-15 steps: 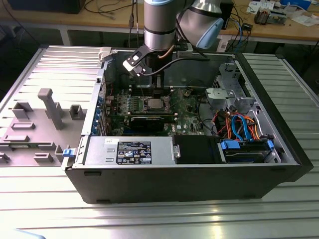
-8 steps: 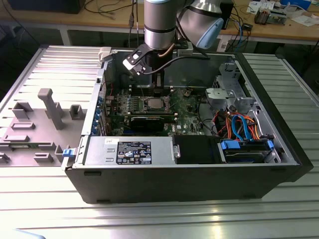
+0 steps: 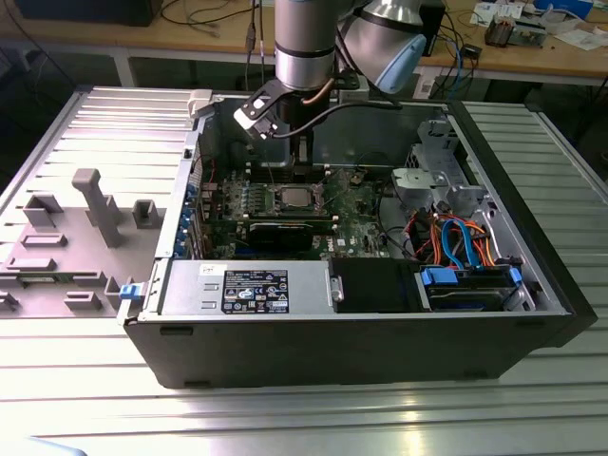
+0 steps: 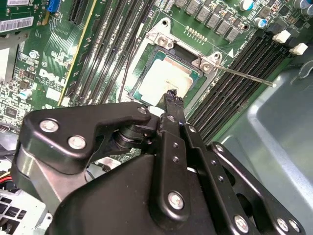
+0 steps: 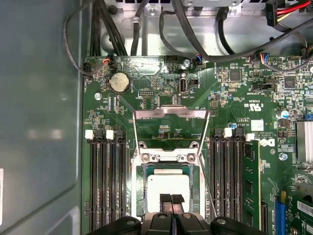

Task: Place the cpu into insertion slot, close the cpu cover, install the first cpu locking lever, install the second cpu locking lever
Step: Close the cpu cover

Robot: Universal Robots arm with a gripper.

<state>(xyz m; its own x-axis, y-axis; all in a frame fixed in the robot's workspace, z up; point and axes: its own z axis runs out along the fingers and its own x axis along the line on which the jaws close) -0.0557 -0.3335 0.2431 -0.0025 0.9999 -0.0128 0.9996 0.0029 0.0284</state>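
Exterior view: the open black computer case (image 3: 380, 351) is lying on a ribbed grey metal tabletop (image 3: 285, 418), with wooden workbenches (image 3: 532, 55) behind.

Second wrist view: the black tool (image 4: 171, 94), fingers pressed together and empty, is hovering over the small silver-grey square cpu (image 4: 164, 76).

First wrist view: that chip is sitting in the silver-rimmed insertion slot (image 5: 137, 188). The thin silver-framed cpu cover (image 5: 171, 114) is standing open, so closing and latching are remaining.

The silver cpu (image 5: 166, 183) lies flat in the insertion slot (image 5: 138, 188), the cpu cover (image 5: 171, 114) raised open.
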